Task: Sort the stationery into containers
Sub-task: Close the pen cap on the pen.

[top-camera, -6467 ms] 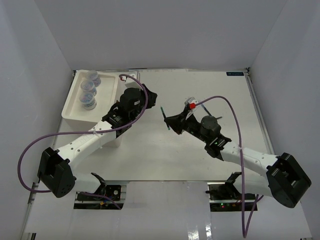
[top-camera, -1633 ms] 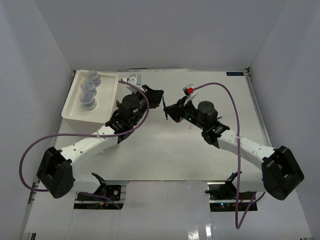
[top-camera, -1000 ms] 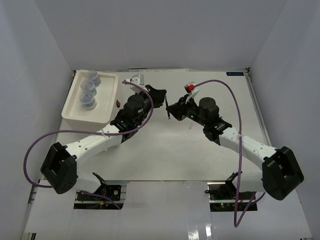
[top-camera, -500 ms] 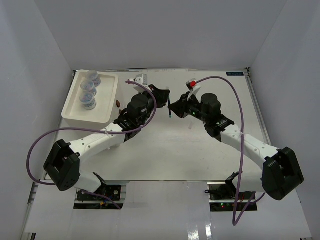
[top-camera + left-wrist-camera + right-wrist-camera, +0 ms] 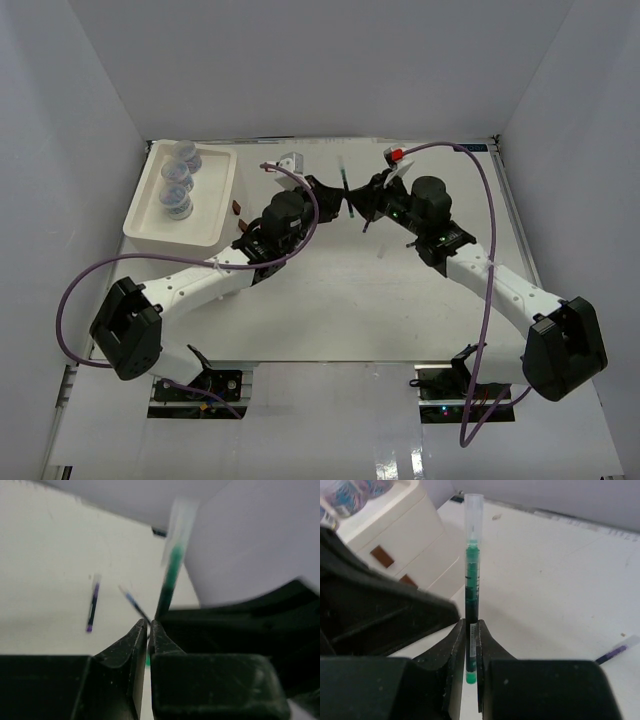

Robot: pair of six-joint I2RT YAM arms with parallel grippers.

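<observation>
Nothing here reads clearly. A small dark label (image 5: 467,148) sits at the far edge of the table (image 5: 330,300), its print too tiny to make out. The green pen (image 5: 471,580) has faint marks on its barrel (scale or brand, can't tell). The box (image 5: 420,530) carries no legible lettering.

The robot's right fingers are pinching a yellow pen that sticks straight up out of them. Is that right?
Almost. The pen is green, not yellow. The right fingers are pinching it near its lower end, and it sticks straight up out of them. The right wrist view shows this.
</observation>
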